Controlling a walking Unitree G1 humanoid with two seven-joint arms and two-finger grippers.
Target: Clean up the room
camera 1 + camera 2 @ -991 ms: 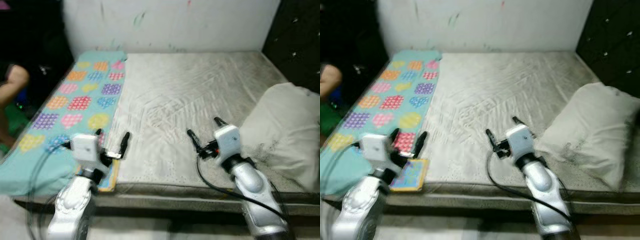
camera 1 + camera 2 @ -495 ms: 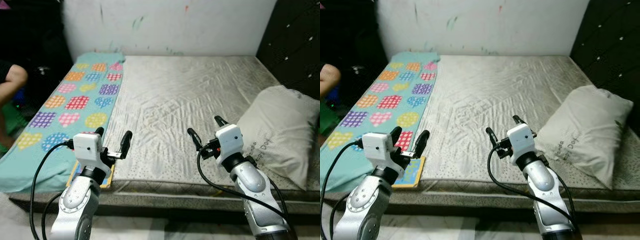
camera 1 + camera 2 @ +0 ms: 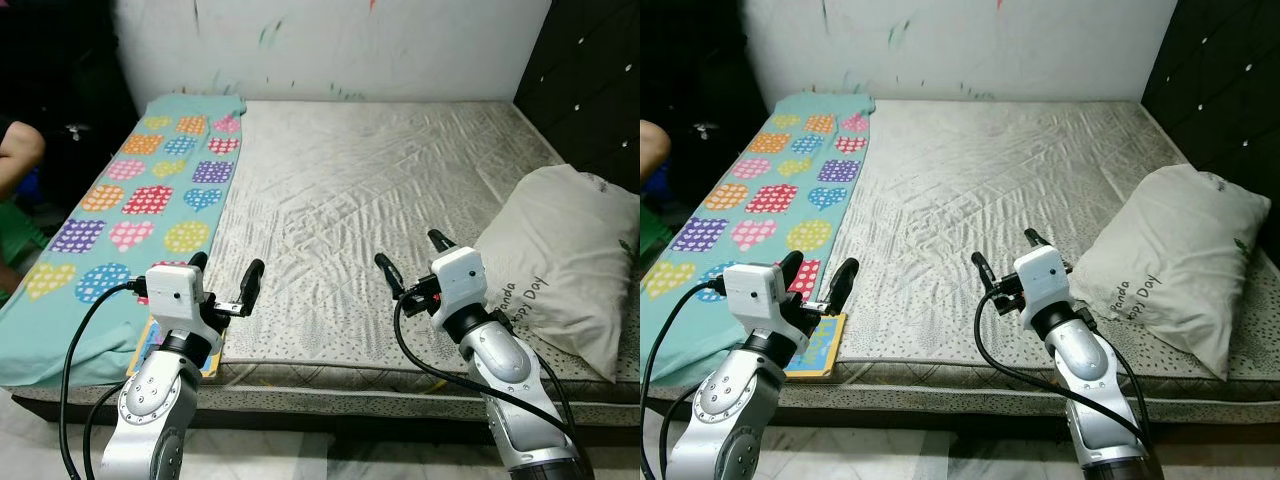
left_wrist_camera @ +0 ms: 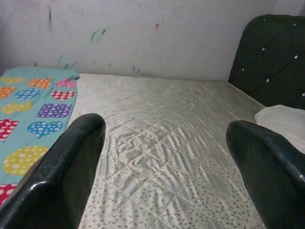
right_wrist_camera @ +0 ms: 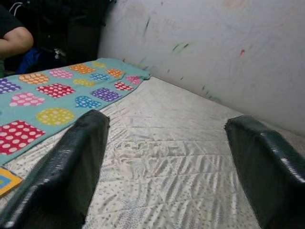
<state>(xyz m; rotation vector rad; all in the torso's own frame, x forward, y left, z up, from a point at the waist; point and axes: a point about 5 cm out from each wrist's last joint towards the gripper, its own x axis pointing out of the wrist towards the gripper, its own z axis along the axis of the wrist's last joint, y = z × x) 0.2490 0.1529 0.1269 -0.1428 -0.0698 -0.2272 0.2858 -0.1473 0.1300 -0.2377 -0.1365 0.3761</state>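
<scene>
A bed with a bare grey mattress stands before me. A teal blanket with coloured hearts lies along its left side. A white pillow rests at the right edge. A small colourful book lies at the front left corner, partly behind my left arm. My left gripper hovers open over that corner with nothing between its fingers. My right gripper is held open above the front edge of the mattress, left of the pillow, also holding nothing.
A dark padded headboard runs along the right side. A marked white wall stands behind the bed. A person's arm shows at the far left beside the bed. Pale floor lies below the bed's front edge.
The view has steadied, so the blur is gone. Both grippers keep the same open pose. Nothing on the bed has moved.
</scene>
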